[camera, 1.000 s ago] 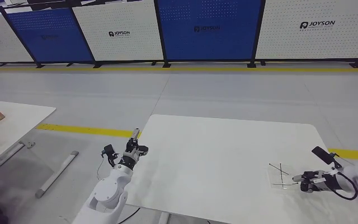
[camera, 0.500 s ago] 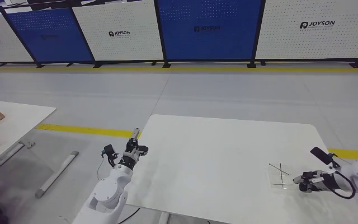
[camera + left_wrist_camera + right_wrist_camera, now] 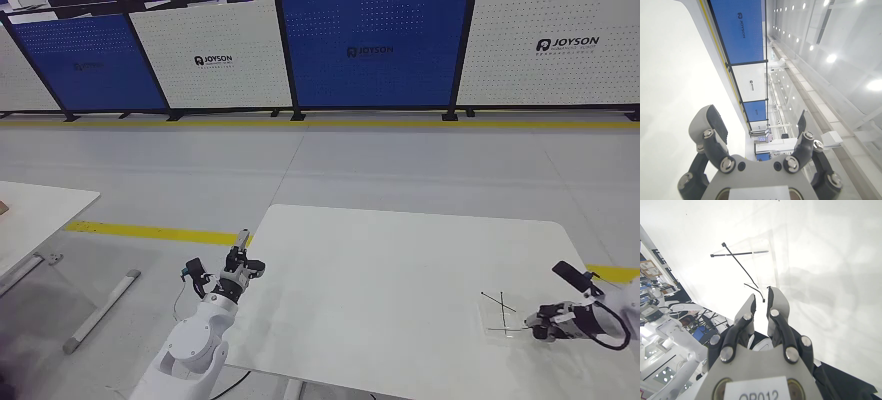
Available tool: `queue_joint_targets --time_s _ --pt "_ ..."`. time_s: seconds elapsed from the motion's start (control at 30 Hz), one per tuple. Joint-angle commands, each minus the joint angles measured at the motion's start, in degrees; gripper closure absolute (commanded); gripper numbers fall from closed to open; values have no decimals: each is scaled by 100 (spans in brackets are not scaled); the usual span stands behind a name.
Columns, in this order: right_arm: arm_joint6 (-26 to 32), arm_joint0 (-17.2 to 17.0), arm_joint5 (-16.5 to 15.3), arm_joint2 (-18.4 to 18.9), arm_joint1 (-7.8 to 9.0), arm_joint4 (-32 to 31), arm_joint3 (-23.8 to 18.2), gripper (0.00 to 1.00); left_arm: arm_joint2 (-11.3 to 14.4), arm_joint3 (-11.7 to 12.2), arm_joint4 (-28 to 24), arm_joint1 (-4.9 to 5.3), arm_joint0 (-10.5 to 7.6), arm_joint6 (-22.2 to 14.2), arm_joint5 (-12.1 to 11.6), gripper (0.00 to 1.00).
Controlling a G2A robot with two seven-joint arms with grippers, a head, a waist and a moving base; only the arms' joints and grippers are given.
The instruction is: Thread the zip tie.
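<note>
At the table's left edge I see the left gripper hanging just off the white top, well apart from all the ties. Through its own wrist camera the left gripper is released, its two ribbed pads spread wide with nothing between them, and only bare table surface lies next to it. Moving across the broad white middle of the table to its right end, I come to the crossed zip ties, two black straps lying flat, one over the other, their square heads near each other. From the right wrist camera the crossed zip ties seem to rest on a clear sheet whose edges I can only just make out. Nearer to me, the curved zip tie lies on its own, just beside the right gripper. That right gripper is low over the table with its fingers a narrow gap apart, not clenched, and the head end of the curved zip tie shows in that gap; I cannot tell whether the pads touch it.
</note>
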Motion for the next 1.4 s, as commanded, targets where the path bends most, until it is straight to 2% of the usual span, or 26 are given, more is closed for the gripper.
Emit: queue_joint_targets --time_s 0.0,0.17,0.37,0.47,0.6,0.73,0.83,1.37 --pt "0 19 -3 -20 1 8 20 93 0 0 0 0 0 0 0 0" --pt "0 59 -29 -62 8 48 59 100 0 0 0 0 0 0 0 0" --pt "0 63 -83 -48 34 97 25 100 0 0 0 0 0 0 0 0" --pt "-56 -20 -180 90 69 212 -62 100 0 0 0 0 0 0 0 0" --pt "-248 -295 -401 457 145 538 -241 100 0 0 0 0 0 0 0 0" --pt "-524 -771 -688 1008 245 1044 -503 100 0 0 0 0 0 0 0 0" --pt "-451 -1105 -971 1350 311 1396 -649 100 0 0 0 0 0 0 0 0" --pt "-563 -1141 -1016 1328 302 1399 -691 100 0 0 0 0 0 0 0 0"
